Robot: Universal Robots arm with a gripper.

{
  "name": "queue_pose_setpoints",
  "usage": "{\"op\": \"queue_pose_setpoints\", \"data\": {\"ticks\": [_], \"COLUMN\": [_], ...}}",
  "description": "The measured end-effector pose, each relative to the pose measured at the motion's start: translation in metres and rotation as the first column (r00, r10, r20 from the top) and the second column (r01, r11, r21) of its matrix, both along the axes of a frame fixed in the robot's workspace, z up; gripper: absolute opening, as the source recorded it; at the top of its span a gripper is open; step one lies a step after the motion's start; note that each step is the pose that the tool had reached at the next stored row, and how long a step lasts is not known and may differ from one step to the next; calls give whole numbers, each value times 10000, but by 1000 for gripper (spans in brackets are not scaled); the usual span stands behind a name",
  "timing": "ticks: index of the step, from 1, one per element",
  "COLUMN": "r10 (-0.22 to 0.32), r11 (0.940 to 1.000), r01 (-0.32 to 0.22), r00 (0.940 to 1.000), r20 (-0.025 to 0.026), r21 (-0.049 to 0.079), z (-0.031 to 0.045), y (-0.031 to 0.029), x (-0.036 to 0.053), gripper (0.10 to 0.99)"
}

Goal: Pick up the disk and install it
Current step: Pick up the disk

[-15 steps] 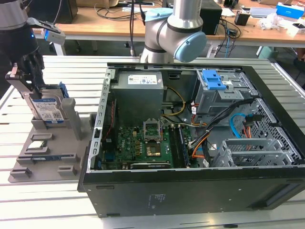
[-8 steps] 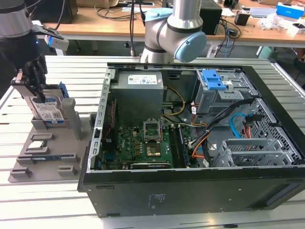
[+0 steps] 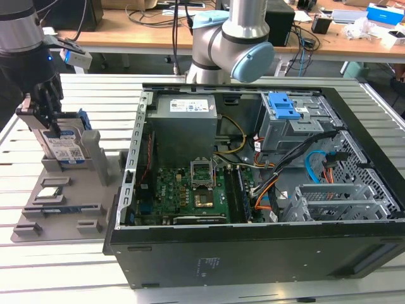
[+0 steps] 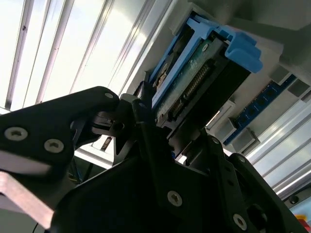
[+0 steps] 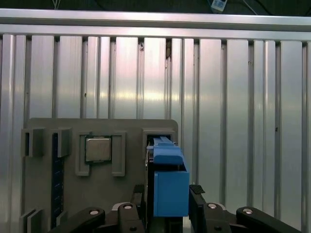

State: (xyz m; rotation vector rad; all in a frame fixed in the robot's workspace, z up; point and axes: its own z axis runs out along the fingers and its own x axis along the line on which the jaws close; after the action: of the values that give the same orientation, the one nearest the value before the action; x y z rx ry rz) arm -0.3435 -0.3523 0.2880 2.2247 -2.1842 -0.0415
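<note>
The disk (image 3: 67, 147) stands upright on its edge in a slot of the grey parts holder (image 3: 95, 161) at the exterior view's left, its white-and-blue label facing the camera. My gripper (image 3: 50, 125) reaches down over it, and the black fingers press against both flat sides. In the first wrist view the disk's blue carrier frame (image 5: 170, 189) sits between my gripper's (image 5: 170, 206) fingers, directly over the holder's slot. The second wrist view shows the disk's connector edge and blue frame (image 4: 204, 73) held in my gripper (image 4: 155, 127).
An open computer case (image 3: 253, 256) lies to the exterior view's right of the holder, with a grey power-supply box (image 3: 183, 123), a motherboard (image 3: 190, 190) and a drive cage with a blue latch (image 3: 286, 107). The holder also carries a processor chip (image 5: 98, 149) and a memory stick (image 5: 57, 179). The arm's base (image 3: 231, 47) stands behind the case.
</note>
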Motion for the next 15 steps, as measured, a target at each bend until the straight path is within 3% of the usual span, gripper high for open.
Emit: {"op": "queue_pose_setpoints", "data": {"ticks": [1,2,15], "r10": [0,0,0], "r11": [10000,10000,10000], "r01": [0,0,0], "r00": [10000,10000,10000], "r20": [0,1,0], "r21": [-2,1,0], "z": [0,-1,-6], "y": [0,0,0], "x": [0,0,0], "gripper": [463,365,365]}}
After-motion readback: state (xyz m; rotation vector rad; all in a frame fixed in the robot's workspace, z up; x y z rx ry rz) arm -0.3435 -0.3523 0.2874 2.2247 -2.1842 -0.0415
